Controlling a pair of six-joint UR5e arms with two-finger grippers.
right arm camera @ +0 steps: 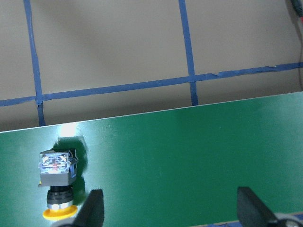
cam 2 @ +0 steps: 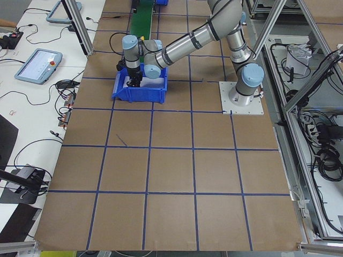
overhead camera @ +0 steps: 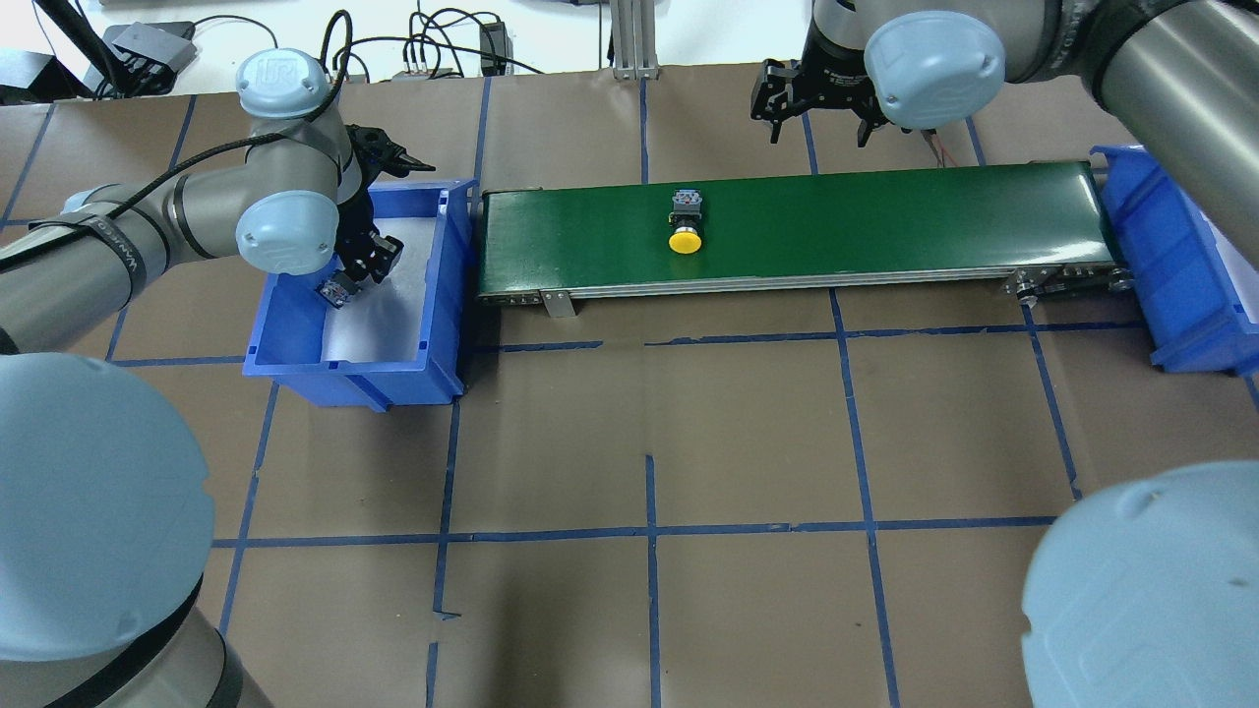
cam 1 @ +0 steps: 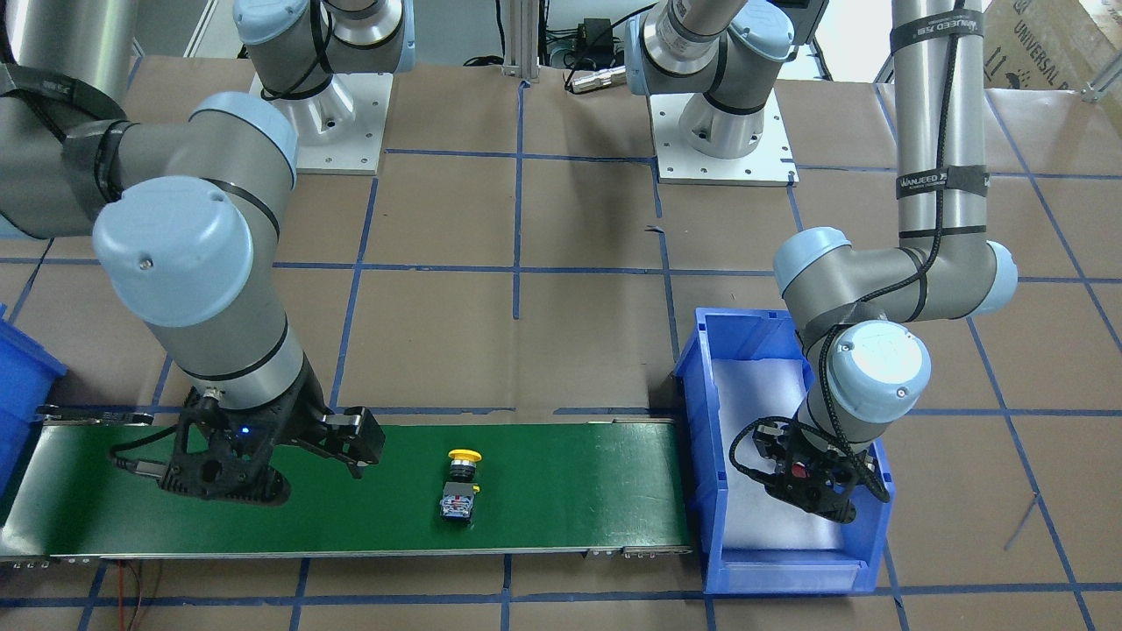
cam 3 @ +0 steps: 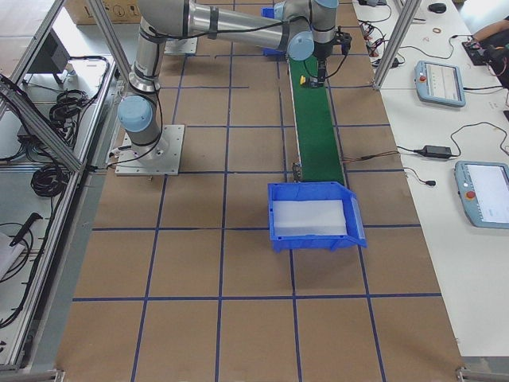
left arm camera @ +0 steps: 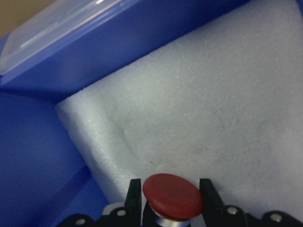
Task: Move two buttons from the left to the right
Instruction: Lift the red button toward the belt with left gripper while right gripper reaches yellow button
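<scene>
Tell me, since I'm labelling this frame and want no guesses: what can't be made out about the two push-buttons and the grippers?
Red mushroom-cap push-button: left wrist view's bottom edge cuts off its body; front-facing, the left gripper hides nearly all of it.
Whether it touches the white foam liner: cannot tell.
Yellow mushroom-cap push-button: right wrist view's bottom edge clips its cap.
Right gripper: side views show it too small.

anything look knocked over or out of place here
Only the yellow button stands out. It lies tipped on its side on the green belt, cap toward the robot, instead of standing upright. Nothing looks spilled or broken.
</scene>
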